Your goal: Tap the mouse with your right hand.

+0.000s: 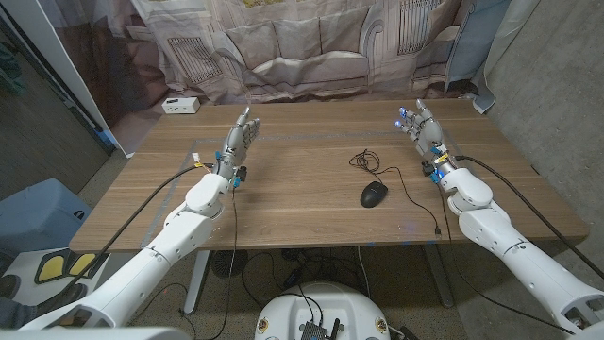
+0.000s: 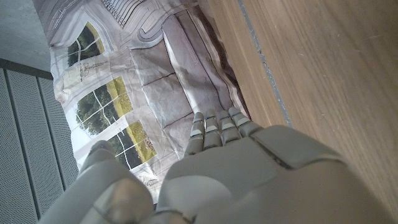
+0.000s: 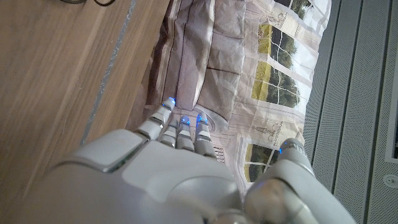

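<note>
Left hand [image 1: 241,135] raised at far left of table, fingers extended and together, holding nothing; right hand [image 1: 422,129] raised at far right, fingers likewise extended, empty; both arms reach forward from the near corners.

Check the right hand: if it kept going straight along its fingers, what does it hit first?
Probably nothing on the table. The right hand points toward the far edge of the table, then the printed backdrop curtain. The mouse lies nearer the robot, off that line. Depth is unclear.
</note>
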You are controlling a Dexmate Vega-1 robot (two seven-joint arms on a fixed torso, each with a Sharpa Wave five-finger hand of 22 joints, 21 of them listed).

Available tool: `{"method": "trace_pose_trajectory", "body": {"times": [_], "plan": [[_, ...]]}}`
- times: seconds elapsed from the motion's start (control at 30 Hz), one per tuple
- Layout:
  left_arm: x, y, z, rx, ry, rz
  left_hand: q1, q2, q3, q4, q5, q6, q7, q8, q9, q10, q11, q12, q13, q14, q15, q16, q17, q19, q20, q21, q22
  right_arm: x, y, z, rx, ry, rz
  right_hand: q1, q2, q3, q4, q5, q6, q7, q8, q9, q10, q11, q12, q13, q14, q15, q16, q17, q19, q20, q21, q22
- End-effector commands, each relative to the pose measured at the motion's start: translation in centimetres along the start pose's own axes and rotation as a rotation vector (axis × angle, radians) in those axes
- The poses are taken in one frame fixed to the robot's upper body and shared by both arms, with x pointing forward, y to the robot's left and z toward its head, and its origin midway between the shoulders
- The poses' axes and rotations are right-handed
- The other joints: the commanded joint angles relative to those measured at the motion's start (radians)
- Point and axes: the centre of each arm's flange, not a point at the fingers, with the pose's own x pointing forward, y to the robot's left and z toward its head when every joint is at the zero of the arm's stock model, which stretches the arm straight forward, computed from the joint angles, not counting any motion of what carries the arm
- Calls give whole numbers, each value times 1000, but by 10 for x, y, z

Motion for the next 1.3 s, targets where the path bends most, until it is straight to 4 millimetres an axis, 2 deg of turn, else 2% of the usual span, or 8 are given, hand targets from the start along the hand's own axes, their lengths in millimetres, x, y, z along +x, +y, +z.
{"method": "trace_pose_trajectory", "body": {"times": [0.03,0.53,0.67,1.3], "plan": [[2,7,6,6,-12,-15,12,3,1,-9,1,10,4,3,4,11,0,5,3,10,4,1,4,7,3,-4,2,-17,6,15,-33,-40,3,9,-2,1,-8,9,17,0,-3,5,20,3,10,4,15,0,6,-1,20,-1,5,6],[19,13,6,8,-10,-41,18,10,3,-12,0,16,4,0,4,16,-1,4,3,12,6,-2,4,4,8,-8,2,-43,16,23,-56,-55,-34,14,0,1,-11,9,25,-2,-4,5,31,3,10,4,26,0,6,-2,31,-1,3,6],[19,13,8,16,-6,-47,20,12,4,-13,-1,16,4,-1,5,15,-2,3,3,11,6,-3,4,1,11,-10,2,-47,17,26,-59,-62,-33,15,1,1,-11,9,26,0,-5,5,33,8,10,4,29,0,6,-3,35,0,3,6],[11,13,7,31,0,-40,28,22,10,-17,-2,22,4,-3,5,21,-1,1,3,18,8,-4,4,2,12,-13,3,-77,23,37,-88,-63,-32,18,6,0,-12,9,34,0,-6,5,48,5,11,4,43,-1,8,-3,48,1,2,6]]}}
